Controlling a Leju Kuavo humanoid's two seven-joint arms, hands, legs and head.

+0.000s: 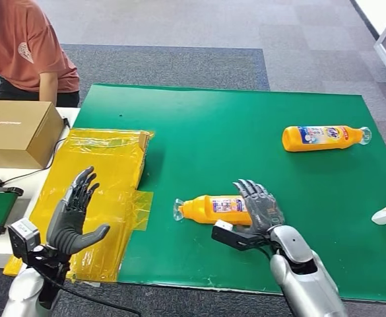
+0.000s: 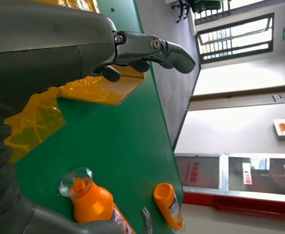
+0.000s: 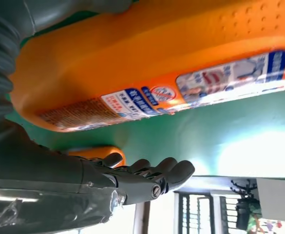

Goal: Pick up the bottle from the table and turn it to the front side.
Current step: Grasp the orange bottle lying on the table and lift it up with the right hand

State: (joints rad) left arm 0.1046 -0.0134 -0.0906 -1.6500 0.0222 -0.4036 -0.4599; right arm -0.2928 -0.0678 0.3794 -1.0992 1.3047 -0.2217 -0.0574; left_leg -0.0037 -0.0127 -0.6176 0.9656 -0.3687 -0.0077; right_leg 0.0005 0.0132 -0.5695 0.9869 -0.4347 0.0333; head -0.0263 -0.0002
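Reaching stage, grasp not closed. Left hand hovers over yellow plastic sheet, fingers spread, holding nothing. Near bottle lies on its side mid green mat, cap toward robot's left. Right hand sits at its base end, fingers extended, thumb under; contact unclear, not gripping. Best wrap the body by the label, then lift before rotating. Second bottle lies far right. Cardboard box at far left is closed, contents unseen.

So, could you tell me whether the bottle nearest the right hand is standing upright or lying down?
Lying down. The bottle lies on its side on the green mat, beside the right hand.
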